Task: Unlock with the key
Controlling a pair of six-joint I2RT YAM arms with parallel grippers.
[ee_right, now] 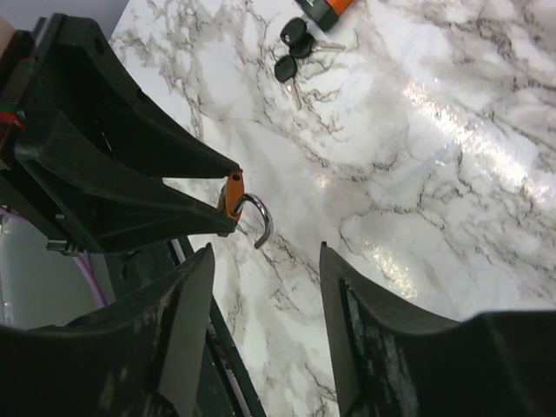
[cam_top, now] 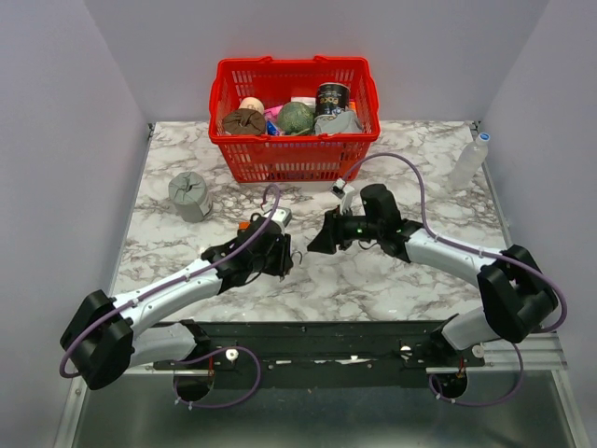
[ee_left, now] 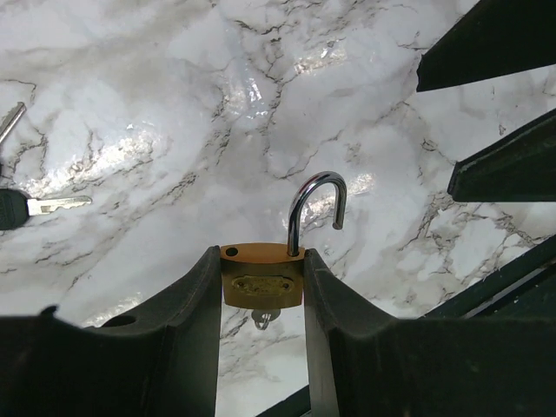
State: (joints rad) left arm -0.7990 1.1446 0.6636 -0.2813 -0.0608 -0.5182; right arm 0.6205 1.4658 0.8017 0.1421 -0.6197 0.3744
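Marble gap (cam_top: 301, 252) separates left gripper (ee_left: 261, 261), pinching brass padlock (ee_left: 261, 278), from right gripper (ee_right: 266, 252), spread wide.

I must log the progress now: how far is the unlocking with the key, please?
Done, it seems: the shackle of the brass padlock stands open, one end free of the body. In hand: the left tool grips the padlock's body; the right tool is open and empty beside it. A black-headed key lies on the table, in no tool. Left: probably only setting the padlock down.

Basket (cam_top: 294, 159) on table (cam_top: 420, 280), behind padlock (ee_left: 262, 276)
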